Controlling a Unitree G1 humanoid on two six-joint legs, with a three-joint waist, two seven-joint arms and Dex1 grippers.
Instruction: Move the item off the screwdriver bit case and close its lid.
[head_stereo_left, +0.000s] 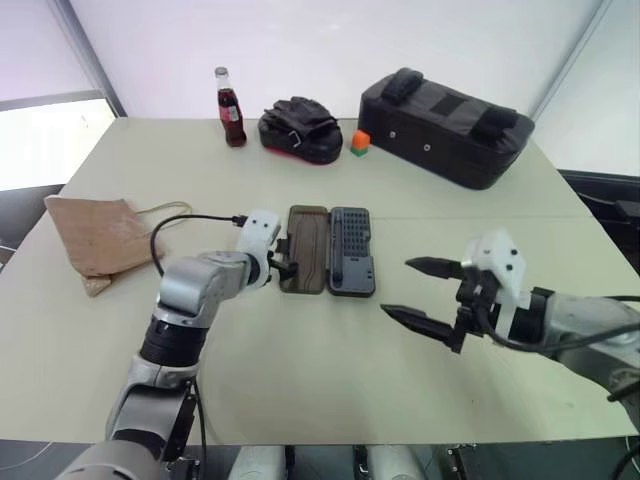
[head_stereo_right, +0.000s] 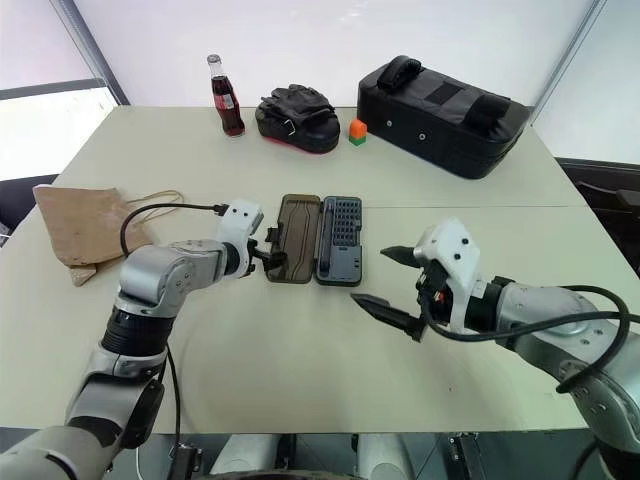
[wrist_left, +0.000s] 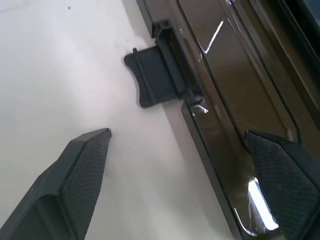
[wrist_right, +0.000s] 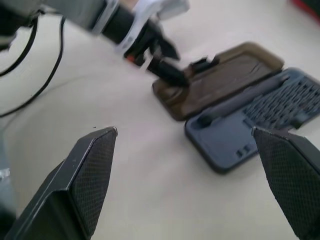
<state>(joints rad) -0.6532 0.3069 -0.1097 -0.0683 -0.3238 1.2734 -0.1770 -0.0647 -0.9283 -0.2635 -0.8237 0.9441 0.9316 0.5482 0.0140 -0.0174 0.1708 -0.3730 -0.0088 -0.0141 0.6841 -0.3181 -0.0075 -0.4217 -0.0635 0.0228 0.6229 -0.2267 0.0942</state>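
two grippers hang over the table (head_stereo_left: 300, 370), both spread and neither holding anything. the screwdriver bit case (head_stereo_left: 328, 250) lies flat open near the middle of the table, its brown see-through lid (head_stereo_left: 306, 248) folded out toward the robot's left and its grey-blue base (head_stereo_left: 351, 250), with rows of bits, on the right. the left gripper (head_stereo_left: 283, 260) sits at the lid's outer left edge, its jaws moderately apart. in the left wrist view one of its fingers (wrist_left: 85, 165) is over bare table while the other is over the lid's rim, so the two straddle that edge, just beside the small dark latch tab (wrist_left: 152, 82) that sticks out from it. whether either pad actually presses on the lid cannot be told. the right gripper (head_stereo_left: 396, 287) hovers to the right of the case, near the base but apart from it, jaws spread wide and pointing toward it. along the far side of the table stand a cola bottle (head_stereo_left: 230, 108), a pair of black gloves (head_stereo_left: 300, 128), a small orange and green block (head_stereo_left: 360, 142) and a large black bag (head_stereo_left: 445, 125). a brown pouch (head_stereo_left: 95, 235) lies at the left edge.
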